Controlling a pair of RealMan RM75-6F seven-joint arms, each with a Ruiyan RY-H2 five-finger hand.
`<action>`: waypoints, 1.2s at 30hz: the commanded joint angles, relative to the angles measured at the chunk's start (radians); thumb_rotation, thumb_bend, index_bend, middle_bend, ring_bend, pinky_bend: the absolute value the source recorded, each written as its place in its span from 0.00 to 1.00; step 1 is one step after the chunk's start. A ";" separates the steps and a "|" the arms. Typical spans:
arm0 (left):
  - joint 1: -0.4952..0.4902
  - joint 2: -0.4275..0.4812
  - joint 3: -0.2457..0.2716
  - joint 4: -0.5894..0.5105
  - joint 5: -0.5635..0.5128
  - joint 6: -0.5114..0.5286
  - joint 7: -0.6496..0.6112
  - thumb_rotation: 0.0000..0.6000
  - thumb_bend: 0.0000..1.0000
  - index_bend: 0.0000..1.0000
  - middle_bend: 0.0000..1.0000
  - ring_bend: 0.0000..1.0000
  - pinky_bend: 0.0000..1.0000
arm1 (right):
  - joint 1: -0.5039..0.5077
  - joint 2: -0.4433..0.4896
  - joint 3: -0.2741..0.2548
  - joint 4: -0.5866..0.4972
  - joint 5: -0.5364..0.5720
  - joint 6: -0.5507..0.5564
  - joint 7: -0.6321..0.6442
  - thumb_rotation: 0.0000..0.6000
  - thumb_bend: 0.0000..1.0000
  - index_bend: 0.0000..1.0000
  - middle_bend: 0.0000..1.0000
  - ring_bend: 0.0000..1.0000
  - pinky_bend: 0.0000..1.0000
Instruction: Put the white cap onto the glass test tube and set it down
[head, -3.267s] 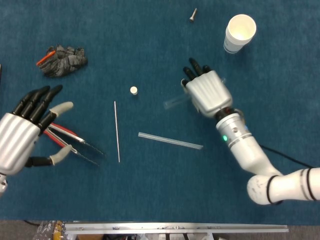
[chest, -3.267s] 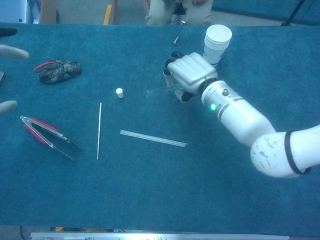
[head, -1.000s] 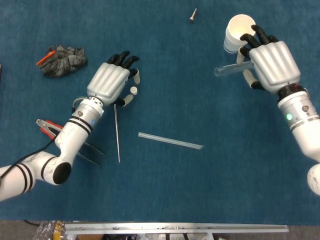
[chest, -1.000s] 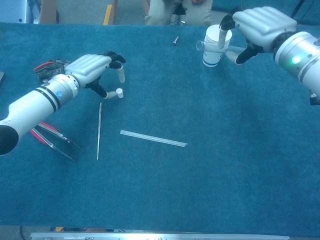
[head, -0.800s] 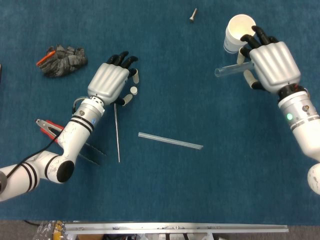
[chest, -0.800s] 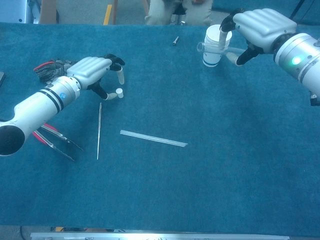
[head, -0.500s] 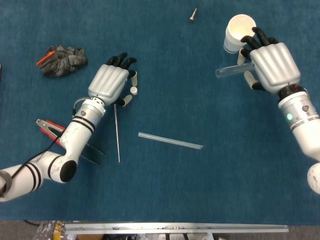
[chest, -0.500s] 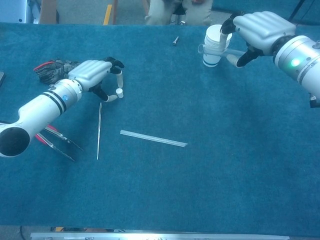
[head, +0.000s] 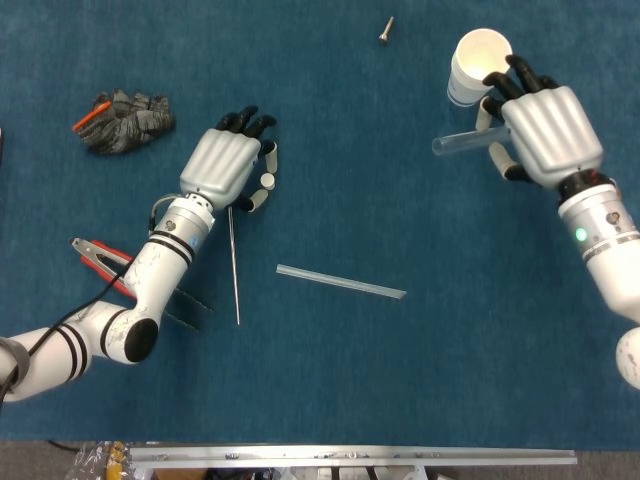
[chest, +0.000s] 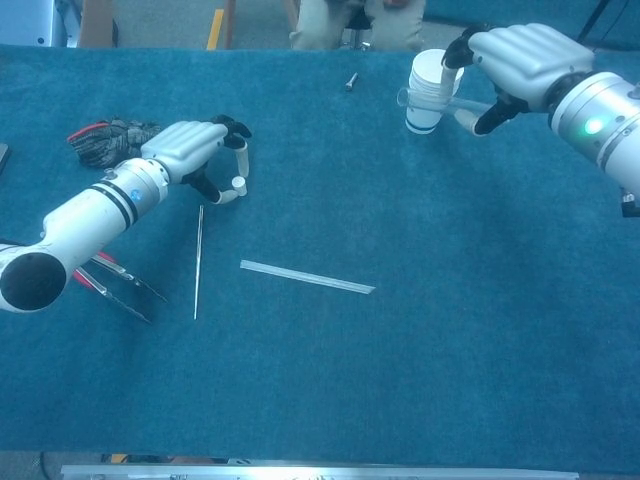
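The small white cap (head: 267, 181) (chest: 238, 183) lies on the blue table cloth at centre left. My left hand (head: 222, 165) (chest: 190, 150) hovers over it, a fingertip and the thumb standing close on either side; whether they touch it I cannot tell. My right hand (head: 542, 130) (chest: 522, 50) is raised at the far right and grips the glass test tube (head: 458, 144) (chest: 425, 99). The tube lies level, its open end pointing left, just in front of the paper cup.
A stack of white paper cups (head: 478, 62) (chest: 432, 85) stands beside the right hand. A thin rod (head: 233, 265), a clear strip (head: 340, 282), red-handled tongs (head: 100, 262), a crumpled glove (head: 125, 122) and a screw (head: 386, 30) lie on the cloth.
The left hand came from the left edge to the cap, and its thumb and finger have drawn in around it. The right hand lifted the tube off the table up and to the right.
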 joint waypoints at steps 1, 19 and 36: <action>-0.001 0.001 0.001 -0.001 -0.002 -0.002 0.003 1.00 0.29 0.46 0.13 0.00 0.00 | -0.004 0.002 -0.002 -0.001 -0.003 0.001 0.006 1.00 0.45 0.61 0.22 0.06 0.27; -0.005 -0.011 -0.003 0.004 -0.024 -0.002 0.017 1.00 0.31 0.51 0.15 0.00 0.00 | -0.018 0.011 -0.004 0.000 -0.014 0.004 0.020 1.00 0.44 0.61 0.22 0.06 0.27; 0.088 0.332 -0.026 -0.383 -0.012 0.047 -0.114 1.00 0.32 0.53 0.18 0.00 0.00 | 0.018 -0.018 0.054 0.000 0.080 -0.077 0.087 1.00 0.44 0.62 0.22 0.06 0.27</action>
